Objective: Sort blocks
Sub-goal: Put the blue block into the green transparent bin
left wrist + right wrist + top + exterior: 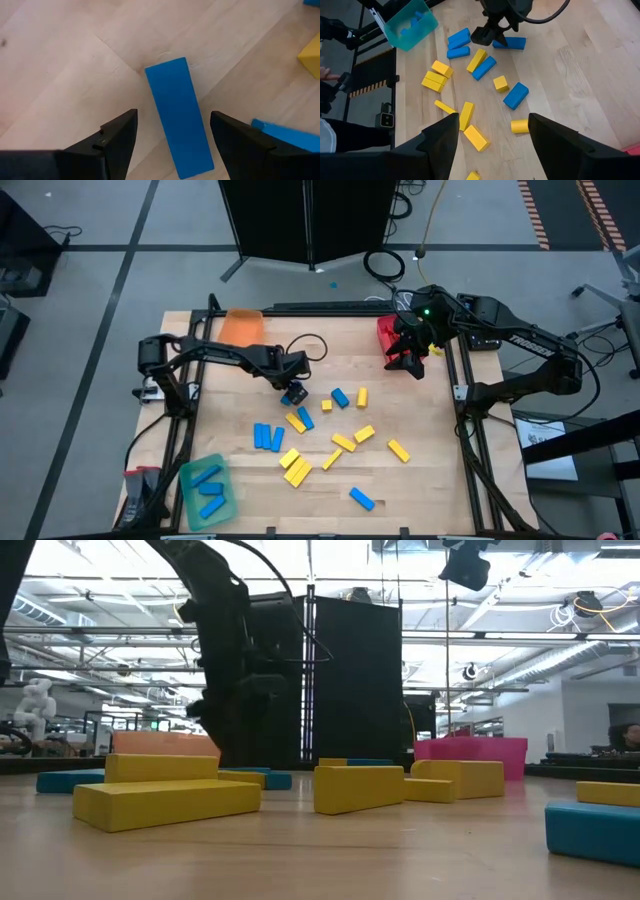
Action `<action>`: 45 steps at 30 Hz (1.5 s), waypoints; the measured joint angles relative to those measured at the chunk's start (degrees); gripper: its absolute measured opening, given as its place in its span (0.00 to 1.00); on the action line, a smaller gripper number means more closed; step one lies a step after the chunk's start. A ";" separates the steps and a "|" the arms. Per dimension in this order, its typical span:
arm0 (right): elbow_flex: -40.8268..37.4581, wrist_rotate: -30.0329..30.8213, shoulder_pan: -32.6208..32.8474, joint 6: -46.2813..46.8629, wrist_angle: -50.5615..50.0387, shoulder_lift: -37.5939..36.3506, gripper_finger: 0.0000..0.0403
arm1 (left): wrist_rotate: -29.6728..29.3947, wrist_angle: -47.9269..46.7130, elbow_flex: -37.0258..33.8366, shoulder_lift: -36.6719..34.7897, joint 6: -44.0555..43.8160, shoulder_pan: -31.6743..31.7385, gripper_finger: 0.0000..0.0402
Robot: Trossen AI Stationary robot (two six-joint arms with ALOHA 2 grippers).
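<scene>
Left wrist view: fingers [172,145] wide astride smooth rectangular blue block [178,122]; pale wood-grain table [60,65].

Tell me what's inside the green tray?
The green tray holds blue blocks. Three show in the high view; none are yellow or red. Anything lying beneath them is hidden.

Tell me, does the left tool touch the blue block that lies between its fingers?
Apart. In the left wrist view the left tool stands open around the blue block, with bare wood showing between the block and each finger.
</scene>
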 joint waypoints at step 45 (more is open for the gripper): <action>0.00 0.02 0.00 -0.46 -0.07 0.00 0.58 | 0.31 -0.06 0.13 5.82 -5.42 -0.50 0.35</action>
